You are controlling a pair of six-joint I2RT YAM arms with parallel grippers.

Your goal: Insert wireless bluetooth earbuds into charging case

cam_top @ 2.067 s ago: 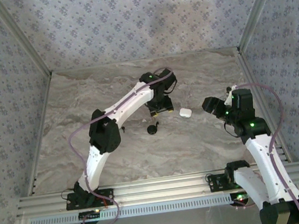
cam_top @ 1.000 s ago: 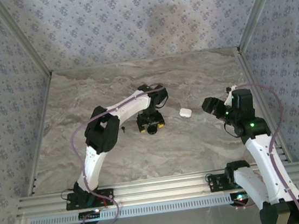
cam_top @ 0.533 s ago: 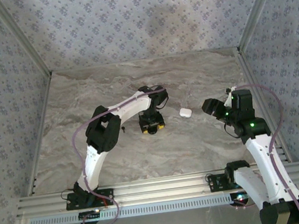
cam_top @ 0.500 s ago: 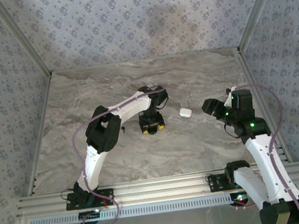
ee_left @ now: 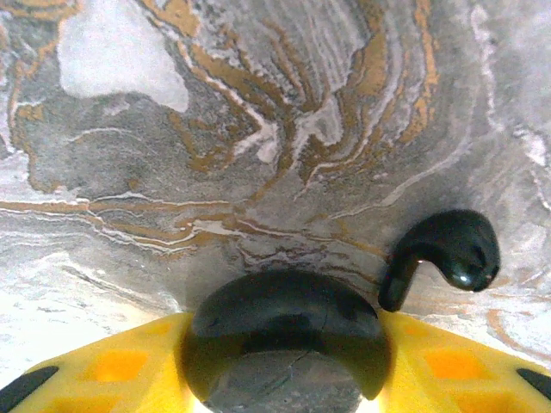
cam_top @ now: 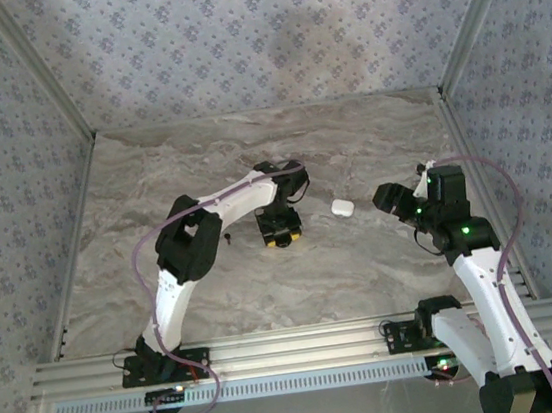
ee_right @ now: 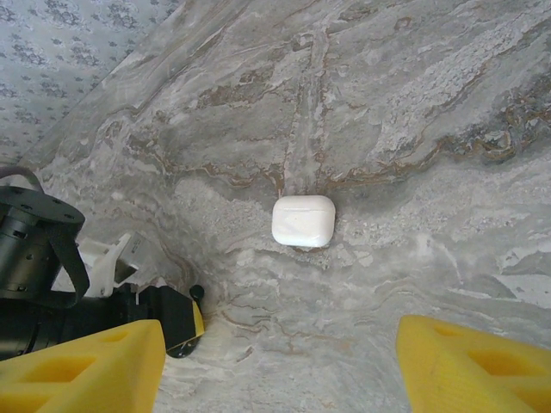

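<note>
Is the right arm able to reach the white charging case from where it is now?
Probably yes: the right gripper is open and faces the charging case, with nothing lying between them.

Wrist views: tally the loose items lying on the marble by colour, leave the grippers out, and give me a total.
White: 1, the charging case
Black: 2, a round object and a curved piece beside it
Total: 3
</note>
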